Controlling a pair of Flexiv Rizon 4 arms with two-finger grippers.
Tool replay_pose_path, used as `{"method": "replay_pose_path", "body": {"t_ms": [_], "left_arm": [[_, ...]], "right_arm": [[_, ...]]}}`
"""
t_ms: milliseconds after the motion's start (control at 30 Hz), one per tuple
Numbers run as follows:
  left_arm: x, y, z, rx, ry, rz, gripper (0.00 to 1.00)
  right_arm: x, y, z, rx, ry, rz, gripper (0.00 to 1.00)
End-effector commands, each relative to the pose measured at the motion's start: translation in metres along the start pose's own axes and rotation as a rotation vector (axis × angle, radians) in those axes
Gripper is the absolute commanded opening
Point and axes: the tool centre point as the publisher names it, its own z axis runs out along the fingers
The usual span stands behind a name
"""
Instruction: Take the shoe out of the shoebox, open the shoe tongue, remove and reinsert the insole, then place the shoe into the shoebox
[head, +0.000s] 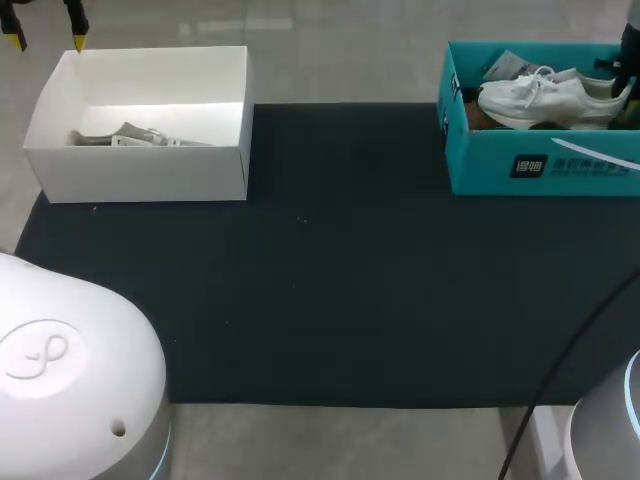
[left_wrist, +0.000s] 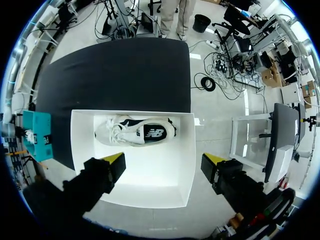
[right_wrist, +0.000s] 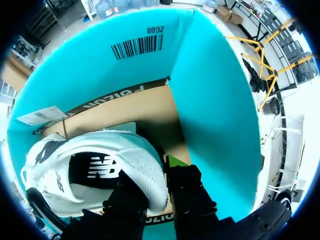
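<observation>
A white shoe (head: 545, 100) sits upright in the teal shoebox (head: 540, 165) at the far right. My right gripper (head: 622, 88) is down at the shoe's heel. In the right wrist view the right gripper (right_wrist: 159, 185) is shut on the heel collar of the white shoe (right_wrist: 100, 165), one finger inside the opening and one outside, within the teal shoebox (right_wrist: 215, 100). My left gripper (head: 47, 40) hangs open above the back left corner of a white box (head: 140, 170), holding nothing.
The white box (left_wrist: 190, 165) holds a second white and black shoe (left_wrist: 135, 132), seen below my open left gripper (left_wrist: 164, 162). A black mat (head: 330, 280) covers the table between the two boxes.
</observation>
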Motion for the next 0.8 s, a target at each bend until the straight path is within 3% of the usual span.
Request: {"method": "replay_pose_path", "body": {"t_ms": [33, 367, 800], "left_arm": [[0.000, 0.000, 0.000, 0.000, 0.001, 0.001, 1.00], [0.000, 0.000, 0.000, 0.000, 0.001, 0.001, 1.00], [0.000, 0.000, 0.000, 0.000, 0.001, 0.001, 1.00]], "right_arm": [[-0.005, -0.002, -0.051, 0.111, 0.018, -0.018, 0.00], [0.004, -0.012, -0.126, 0.020, -0.012, -0.083, 0.00], [0.019, -0.031, -0.198, -0.067, -0.012, -0.111, 0.00]]}}
